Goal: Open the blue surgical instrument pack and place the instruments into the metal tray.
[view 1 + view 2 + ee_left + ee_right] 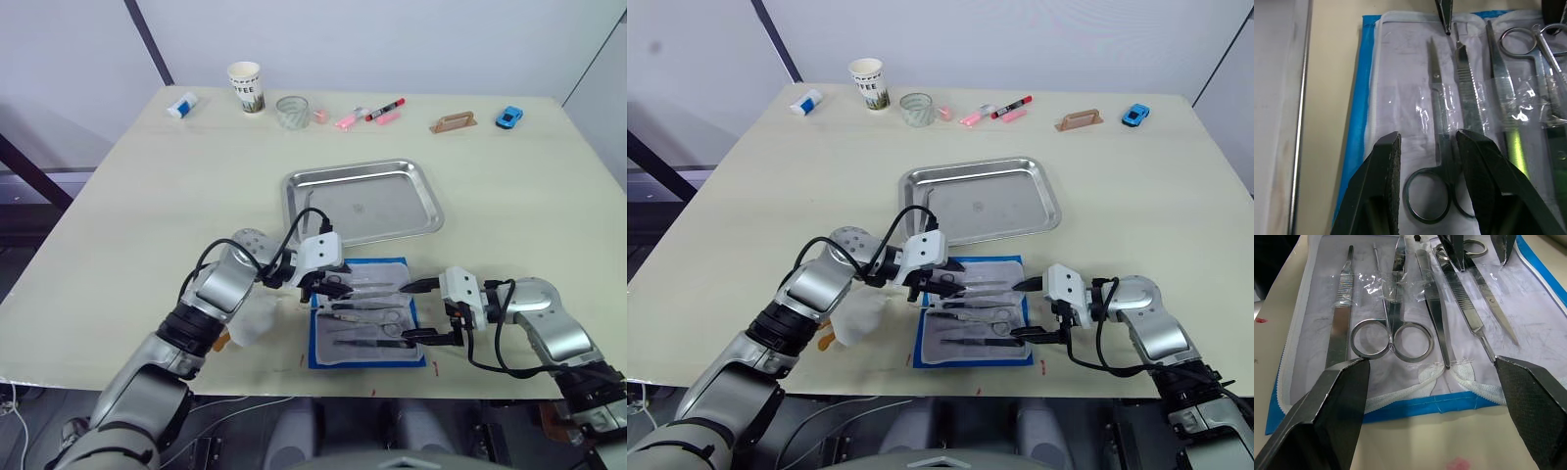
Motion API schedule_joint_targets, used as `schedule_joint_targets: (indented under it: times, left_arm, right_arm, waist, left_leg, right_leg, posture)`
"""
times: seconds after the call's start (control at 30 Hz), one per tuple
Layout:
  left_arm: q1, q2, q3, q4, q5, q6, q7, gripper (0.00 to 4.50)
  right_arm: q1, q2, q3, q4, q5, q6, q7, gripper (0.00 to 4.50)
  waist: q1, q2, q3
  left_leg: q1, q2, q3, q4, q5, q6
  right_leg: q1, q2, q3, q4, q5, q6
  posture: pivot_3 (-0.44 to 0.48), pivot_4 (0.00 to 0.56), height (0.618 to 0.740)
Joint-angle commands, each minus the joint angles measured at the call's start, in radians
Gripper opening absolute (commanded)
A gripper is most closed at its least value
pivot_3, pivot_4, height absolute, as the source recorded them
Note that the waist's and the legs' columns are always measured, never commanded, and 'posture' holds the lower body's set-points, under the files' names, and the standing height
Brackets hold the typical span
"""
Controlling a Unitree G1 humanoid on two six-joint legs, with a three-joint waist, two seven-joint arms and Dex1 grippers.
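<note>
Left wrist view shows the left gripper [1422, 161] with its two black fingers apart, straddling the ring handles of a pair of small scissors [1436, 166] that lies tucked under a clear strap on the pale lining of the blue surgical instrument pack [364, 313]. Just beside the scissors lie a scalpel handle [1469, 88] and a pair of forceps [1501, 85], all side by side under the same strap.

Seen from the head, the left gripper sits at the pack's upper left corner, low over the lining. The right gripper [423, 311] is at the pack's right edge, fingers spread wide, one by the upper right corner and one by the lower right corner. In the right wrist view a larger pair of ring-handled scissors [1393, 328] lies between those fingers.

The pack lies open and flat at the lower middle of the frame, near the front edge of the counter [147, 196]. The metal tray [361, 201] sits just above it, close to its top edge; whether they touch I cannot tell.
</note>
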Motion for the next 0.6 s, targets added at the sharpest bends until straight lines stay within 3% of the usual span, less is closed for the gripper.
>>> schedule_joint_targets:
  times: [0.03, 0.33, 0.37, 0.43, 0.5, 0.6]
  left_arm:
    - [0.018, 0.032, -0.004, -0.019, 0.028, 0.027, -0.001, 1.92]
    - [0.022, 0.032, -0.025, -0.024, 0.045, 0.017, 0.001, 1.92]
    - [0.019, 0.032, -0.033, -0.018, 0.051, 0.012, -0.006, 1.5]
    - [0.013, 0.031, -0.046, -0.007, 0.06, 0.003, -0.017, 1.11]
    - [0.009, 0.028, -0.05, 0.001, 0.061, -0.001, -0.023, 0.17]
    - [0.004, 0.024, -0.056, 0.008, 0.065, -0.004, -0.032, 0.01]
  right_arm:
    - [0.021, 0.004, 0.048, 0.014, -0.027, 0.03, 0.002, 4.4]
    - [0.018, 0.008, 0.051, 0.017, -0.027, 0.029, 0.003, 4.4]
    - [0.016, 0.008, 0.051, 0.017, -0.026, 0.03, 0.004, 4.4]
    - [0.014, 0.009, 0.051, 0.017, -0.026, 0.032, 0.004, 4.4]
    - [0.014, 0.009, 0.051, 0.018, -0.026, 0.032, 0.003, 4.4]
    - [0.015, 0.01, 0.051, 0.015, -0.027, 0.034, 0.001, 4.4]
  waist:
    - [-0.001, 0.0, 0.0]
    - [-0.001, 0.0, 0.0]
    - [-0.001, 0.0, 0.0]
    - [0.0, 0.0, 0.0]
    - [0.0, 0.0, -0.001]
    - [0.0, 0.0, -0.001]
  left_leg:
    - [0.0, 0.0, 0.0, 0.0, 0.0, 0.0]
    - [0.0, 0.0, 0.0, 0.0, 0.0, 0.0]
    - [0.0, 0.0, 0.0, 0.0, 0.0, 0.0]
    - [0.0, 0.0, 0.0, 0.0, 0.0, 0.0]
    - [0.0, 0.0, 0.0, 0.0, 0.0, 0.0]
    - [0.001, 0.0, 0.0, 0.0, 0.0, 0.0]
  right_leg:
    - [0.0, 0.0, 0.0, 0.0, 0.0, 0.0]
    - [0.0, 0.0, 0.0, 0.0, 0.0, 0.0]
    - [0.0, 0.0, 0.0, 0.0, 0.0, 0.0]
    - [0.0, 0.0, 0.0, 0.0, 0.0, 0.0]
    - [0.0, 0.0, 0.0, 0.0, 0.0, 0.0]
    - [0.001, 0.0, 0.0, 0.0, 0.0, 0.0]
  posture:
    - [0.0, 0.15, 0.74]
    - [0.0, 0.15, 0.74]
    - [0.0, 0.15, 0.74]
    - [0.0, 0.15, 0.74]
    - [0.0, 0.15, 0.74]
    - [0.0, 0.15, 0.74]
